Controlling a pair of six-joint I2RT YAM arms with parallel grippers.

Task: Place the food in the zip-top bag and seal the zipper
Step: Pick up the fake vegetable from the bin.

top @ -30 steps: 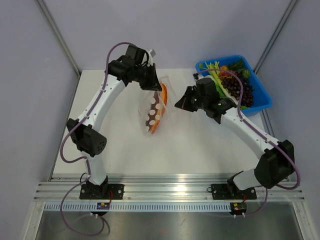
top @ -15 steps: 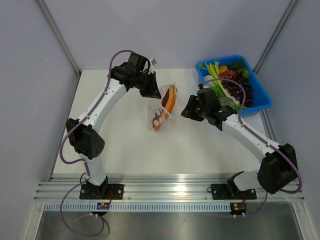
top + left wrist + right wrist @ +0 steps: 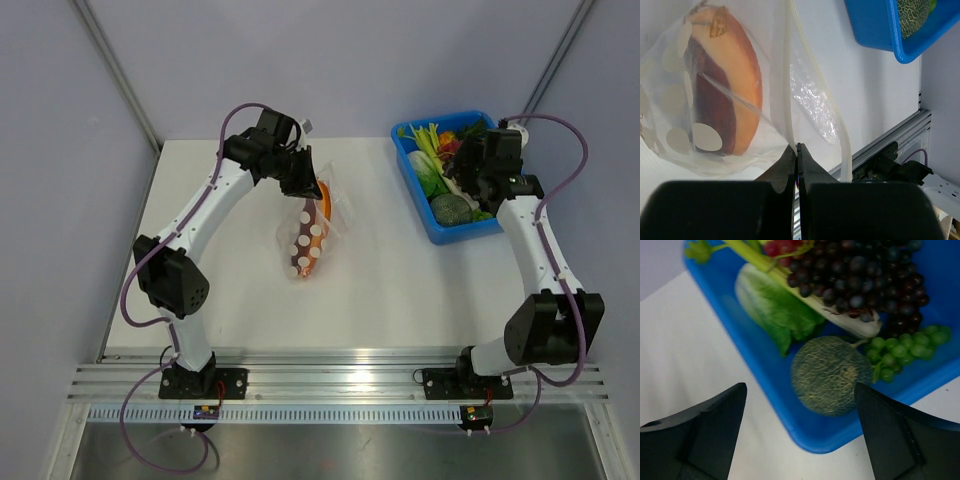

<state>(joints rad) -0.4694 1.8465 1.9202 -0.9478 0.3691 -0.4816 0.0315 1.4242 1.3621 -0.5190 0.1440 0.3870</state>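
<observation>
The clear, white-dotted zip-top bag (image 3: 310, 232) hangs over the table's middle from my left gripper (image 3: 305, 182). That gripper (image 3: 796, 147) is shut on the bag's mouth edge, where the pale zipper (image 3: 788, 75) runs up from the jaws. An orange and dark red piece of food (image 3: 725, 90) lies inside the bag (image 3: 675, 95). My right gripper (image 3: 800, 386) is open and empty above the near corner of the blue bin (image 3: 765, 385). The white-stalked leek (image 3: 852, 324) lies in that bin under the dark grapes (image 3: 865, 275).
The bin (image 3: 430, 215) at the back right also holds a round netted green melon (image 3: 832, 375), a leafy green head (image 3: 775, 305) and green grapes (image 3: 900, 347). The bag's free mouth edge (image 3: 840, 130) hangs open beside my left jaws.
My right gripper has opened and swung right, from beside the bag to above the bin. The bag now hangs from the left gripper alone and has dropped a little.
</observation>
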